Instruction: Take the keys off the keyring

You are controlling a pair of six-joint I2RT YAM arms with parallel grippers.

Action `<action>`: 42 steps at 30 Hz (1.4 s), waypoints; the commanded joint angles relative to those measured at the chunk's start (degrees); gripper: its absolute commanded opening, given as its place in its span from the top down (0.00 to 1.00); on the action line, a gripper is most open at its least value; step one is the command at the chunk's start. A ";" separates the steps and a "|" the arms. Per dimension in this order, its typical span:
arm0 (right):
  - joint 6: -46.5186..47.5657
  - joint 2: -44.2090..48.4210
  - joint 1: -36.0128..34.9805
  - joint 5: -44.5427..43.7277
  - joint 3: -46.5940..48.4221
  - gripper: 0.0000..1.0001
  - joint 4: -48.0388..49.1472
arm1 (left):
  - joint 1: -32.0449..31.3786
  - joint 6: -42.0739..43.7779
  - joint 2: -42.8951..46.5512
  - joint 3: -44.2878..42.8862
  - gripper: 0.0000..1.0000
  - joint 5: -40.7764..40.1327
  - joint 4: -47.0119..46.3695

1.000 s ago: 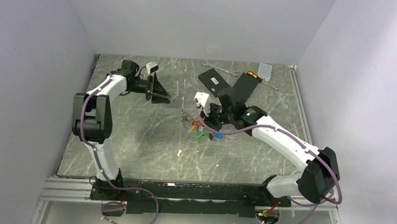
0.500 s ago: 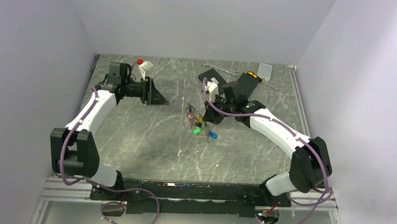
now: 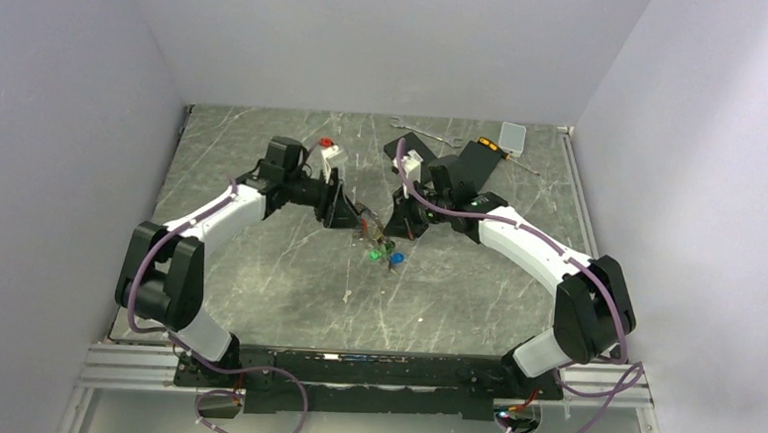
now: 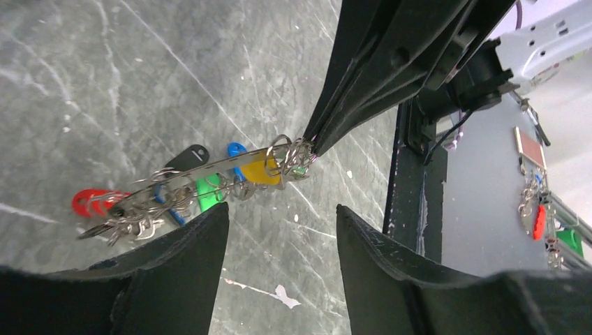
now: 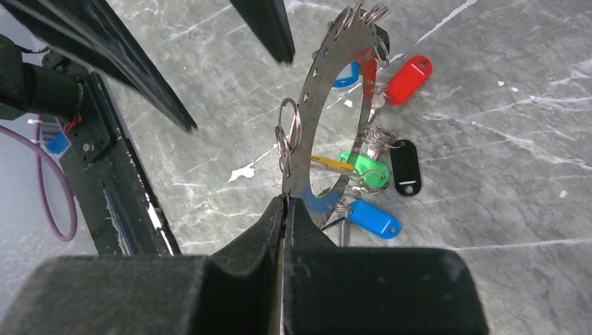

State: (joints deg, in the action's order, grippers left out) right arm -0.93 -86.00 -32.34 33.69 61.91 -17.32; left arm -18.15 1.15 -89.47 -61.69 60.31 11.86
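Standing at the near edge, I see both arms bent inward over the grey marbled table (image 3: 257,289), their tips almost meeting at its middle. The right gripper (image 5: 285,199) has its jaws pressed together on the keyring (image 5: 307,98), pinching the rim of that flat silvery hoop and holding it up on edge, tilted. The keys (image 3: 383,254) are all on the keyring, each hung from a small wire loop, and cluster along the side away from the left arm. From the right wrist I can pick out a red key (image 5: 408,78) highest, then a green key (image 5: 363,167) beside a black key (image 5: 405,167), a blue key (image 5: 373,218) lowest, and a yellow key (image 5: 328,162) showing through the hoop. Whether they rest on the table or dangle just above it I cannot tell.

Facing it from the other side, the left gripper (image 4: 280,213) has its jaws spread with nothing between them. Its fingertips (image 5: 269,28) sit near the top of the keyring, and I see no contact.

Farther back, behind the right arm, lies a black flat box (image 3: 477,160). Near the far wall are a silver wrench (image 3: 426,132) and a small pale box (image 3: 511,135), well apart from the keys.
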 commanded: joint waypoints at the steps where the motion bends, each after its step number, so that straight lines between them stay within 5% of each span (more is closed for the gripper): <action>1: -2.04 0.37 0.26 2.96 2.89 1.00 4.75 | -1.10 2.93 -1.00 4.75 0.39 3.40 -15.23; 11: -3.25 0.30 0.32 3.58 2.88 1.00 5.30 | -2.37 -3.77 -4.26 12.21 0.41 3.21 -37.72; 28: -4.54 0.63 0.39 3.10 2.65 1.00 5.91 | -7.01 0.87 -7.25 12.83 0.41 1.78 -39.20; 42: -4.96 1.12 0.52 3.83 1.94 1.00 6.33 | -7.69 -0.79 -8.66 12.91 0.56 0.75 -42.15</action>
State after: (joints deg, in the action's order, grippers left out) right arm -4.75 -86.26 -31.62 34.74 61.98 -15.40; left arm -25.63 -0.67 -97.80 -48.56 61.65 -26.30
